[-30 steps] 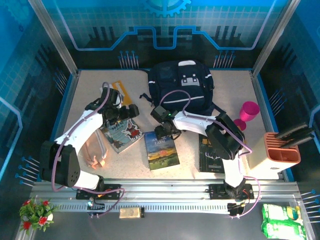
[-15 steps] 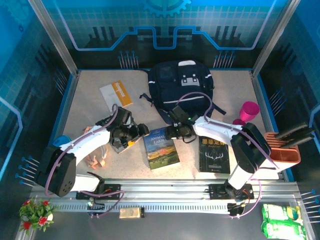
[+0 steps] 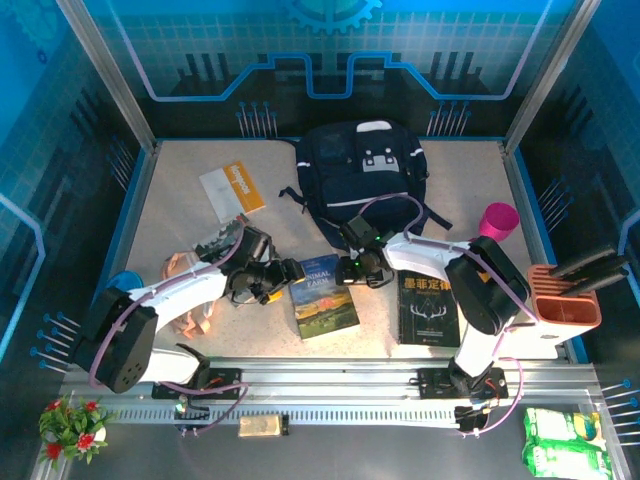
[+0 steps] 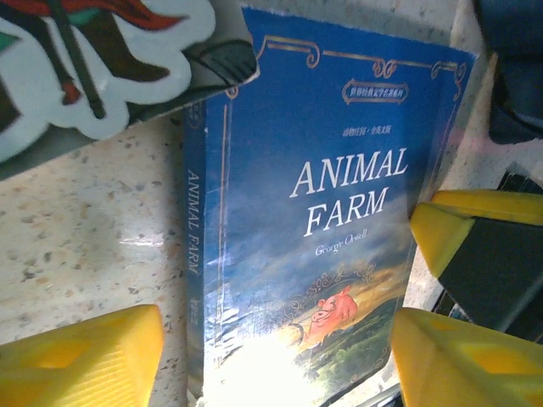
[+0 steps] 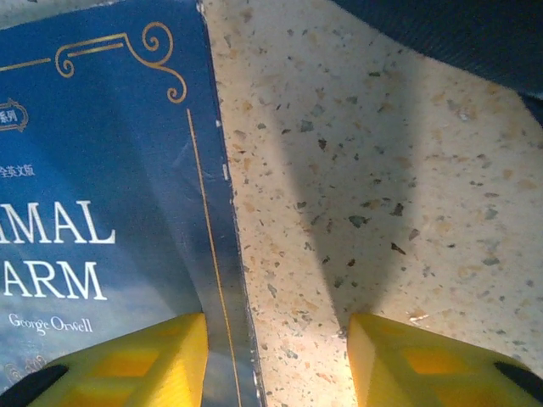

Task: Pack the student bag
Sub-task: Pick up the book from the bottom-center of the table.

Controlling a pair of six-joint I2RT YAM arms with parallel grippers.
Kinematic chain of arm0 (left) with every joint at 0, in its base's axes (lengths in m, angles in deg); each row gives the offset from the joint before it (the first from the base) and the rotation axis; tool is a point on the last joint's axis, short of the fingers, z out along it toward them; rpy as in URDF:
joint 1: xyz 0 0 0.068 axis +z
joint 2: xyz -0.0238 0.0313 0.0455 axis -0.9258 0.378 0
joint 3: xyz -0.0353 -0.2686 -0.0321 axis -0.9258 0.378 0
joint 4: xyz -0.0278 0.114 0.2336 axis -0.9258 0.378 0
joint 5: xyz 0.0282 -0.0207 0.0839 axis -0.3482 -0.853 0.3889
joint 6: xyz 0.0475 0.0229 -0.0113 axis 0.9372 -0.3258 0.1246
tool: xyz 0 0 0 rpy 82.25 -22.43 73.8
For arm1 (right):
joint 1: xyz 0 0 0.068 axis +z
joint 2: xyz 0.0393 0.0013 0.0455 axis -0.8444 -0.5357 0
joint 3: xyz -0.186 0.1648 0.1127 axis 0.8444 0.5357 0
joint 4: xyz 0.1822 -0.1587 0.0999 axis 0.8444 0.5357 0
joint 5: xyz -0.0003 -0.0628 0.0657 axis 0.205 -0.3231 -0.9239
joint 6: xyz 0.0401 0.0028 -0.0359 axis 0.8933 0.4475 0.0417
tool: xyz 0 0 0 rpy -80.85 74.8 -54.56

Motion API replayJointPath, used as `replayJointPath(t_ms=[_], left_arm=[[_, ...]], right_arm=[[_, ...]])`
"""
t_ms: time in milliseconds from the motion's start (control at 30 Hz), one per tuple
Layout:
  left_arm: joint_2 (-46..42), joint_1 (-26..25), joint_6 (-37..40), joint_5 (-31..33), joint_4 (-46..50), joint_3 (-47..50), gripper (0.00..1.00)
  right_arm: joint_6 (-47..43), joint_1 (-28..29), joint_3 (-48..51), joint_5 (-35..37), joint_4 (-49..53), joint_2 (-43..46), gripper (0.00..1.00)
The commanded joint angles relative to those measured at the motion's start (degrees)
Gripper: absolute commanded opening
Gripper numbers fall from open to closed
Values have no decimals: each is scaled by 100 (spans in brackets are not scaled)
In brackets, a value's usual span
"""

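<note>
A pale speckled counter (image 3: 170, 180) sits inside blue panel walls (image 3: 200, 50) printed with a grid, a gear motif (image 3: 332, 10) at 12 o'clock. A silver slotted rail (image 3: 350, 385) runs along 6 o'clock.

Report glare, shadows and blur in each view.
Left wrist: glare washes out the lower cover of the Animal Farm book; the yellow fingertips look soft. Right wrist: a broad shadow crosses the speckled table beside the book. Top external: even light, sharp, blue cast.
</note>
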Motion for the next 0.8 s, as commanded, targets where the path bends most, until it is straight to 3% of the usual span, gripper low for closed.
replayJointPath(t_ms=[0, 133, 467, 767], left_arm=[[228, -98, 5, -203, -189, 23, 66], [421, -110, 62, -189, -244, 1, 58], [672, -118, 186, -440, -605, -39, 51], [-29, -266, 753, -1029, -1184, -98, 43]], right_arm=[[-48, -90, -118, -164, 182, -148, 44], [-77, -126, -138, -212, 267, -255, 41], [-44, -193, -78, -249, 246, -309, 40], [50, -233, 40, -223, 240, -309, 40]])
